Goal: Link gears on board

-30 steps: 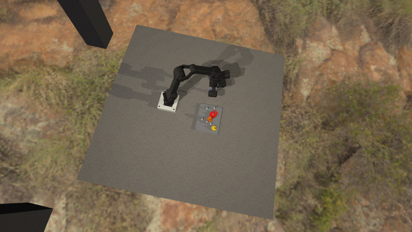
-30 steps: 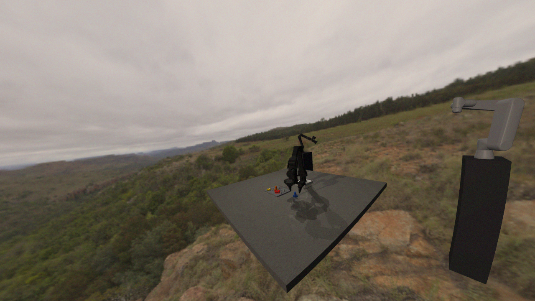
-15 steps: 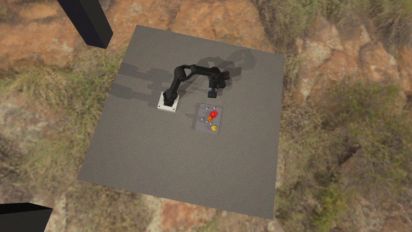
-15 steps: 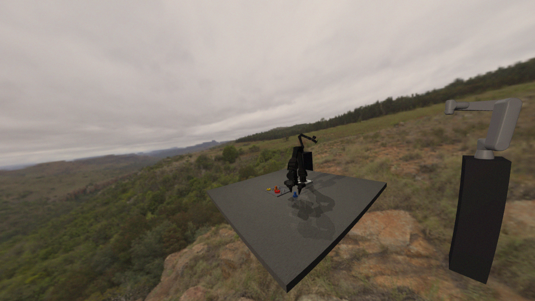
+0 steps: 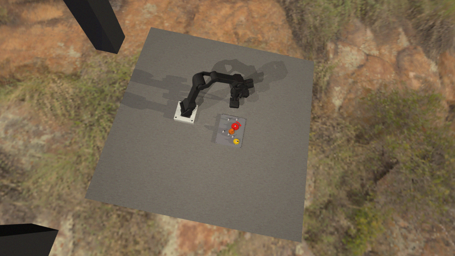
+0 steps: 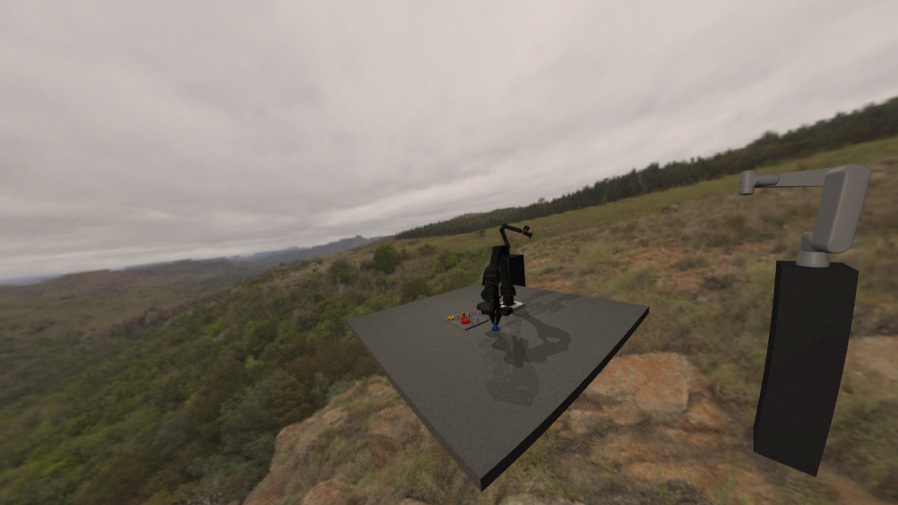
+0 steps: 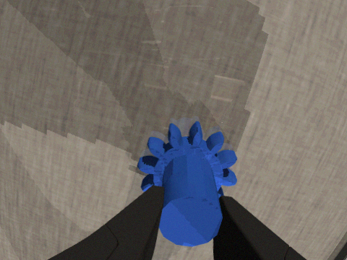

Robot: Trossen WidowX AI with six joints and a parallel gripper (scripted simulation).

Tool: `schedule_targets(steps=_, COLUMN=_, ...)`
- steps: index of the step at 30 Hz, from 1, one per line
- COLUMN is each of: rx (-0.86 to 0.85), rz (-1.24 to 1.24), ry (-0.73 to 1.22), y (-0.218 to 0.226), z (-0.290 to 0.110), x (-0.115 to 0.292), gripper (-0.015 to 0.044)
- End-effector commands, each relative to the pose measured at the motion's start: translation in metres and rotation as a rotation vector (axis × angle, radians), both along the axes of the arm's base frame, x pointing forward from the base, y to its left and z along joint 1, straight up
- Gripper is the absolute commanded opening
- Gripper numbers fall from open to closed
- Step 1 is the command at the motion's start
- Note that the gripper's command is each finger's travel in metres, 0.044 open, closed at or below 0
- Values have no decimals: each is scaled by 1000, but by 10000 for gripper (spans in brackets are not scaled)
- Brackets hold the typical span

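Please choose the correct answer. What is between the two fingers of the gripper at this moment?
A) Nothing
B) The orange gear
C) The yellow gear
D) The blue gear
D: the wrist view shows the two fingers of the gripper on either side of the upright post of the blue gear, while the orange gear and the yellow gear are on the board.

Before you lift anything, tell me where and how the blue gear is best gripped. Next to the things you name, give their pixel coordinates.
Grip the blue gear [image 6: 495,328] [image 7: 190,177] by its tall smooth hub, coming from above with one finger on each side. It stands upright, toothed ring at the bottom, and the hub rises well above the teeth, so that hold should leave the teeth free to mesh. The gripper [image 6: 495,323] [image 7: 189,202] already has the hub between its fingers.
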State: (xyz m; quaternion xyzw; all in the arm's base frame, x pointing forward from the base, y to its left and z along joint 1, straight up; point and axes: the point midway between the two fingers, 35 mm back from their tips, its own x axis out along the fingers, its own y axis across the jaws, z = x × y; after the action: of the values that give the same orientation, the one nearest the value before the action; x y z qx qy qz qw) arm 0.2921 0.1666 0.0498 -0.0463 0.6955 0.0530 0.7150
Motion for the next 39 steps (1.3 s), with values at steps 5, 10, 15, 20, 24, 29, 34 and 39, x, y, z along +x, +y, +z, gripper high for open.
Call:
schedule_targets(steps=5, rx=1, rz=-1, ry=1, y=0, z=1, x=0, gripper=0)
schedule_targets(steps=10, rx=3, rz=5, ry=1, y=2, z=9, x=2, gripper=0)
schedule_targets(steps=15, rx=3, rz=4, ry=1, y=3, z=20, x=3, gripper=0)
schedule_targets(steps=20, rx=3, rz=4, ry=1, y=4, z=31, x=5, gripper=0)
schedule_targets(steps=24, rx=3, rz=3, ry=1, y=5, z=39, x=5, gripper=0)
schedule_targets(steps=29, rx=3, rz=3, ry=1, y=5, z=50, x=6, gripper=0)
schedule_targets(steps=34, rx=2, rz=2, ry=1, y=5, z=61, x=6, gripper=0)
schedule_targets(steps=39, rx=2, rz=2, ry=1, y=5, z=72, x=5, gripper=0)
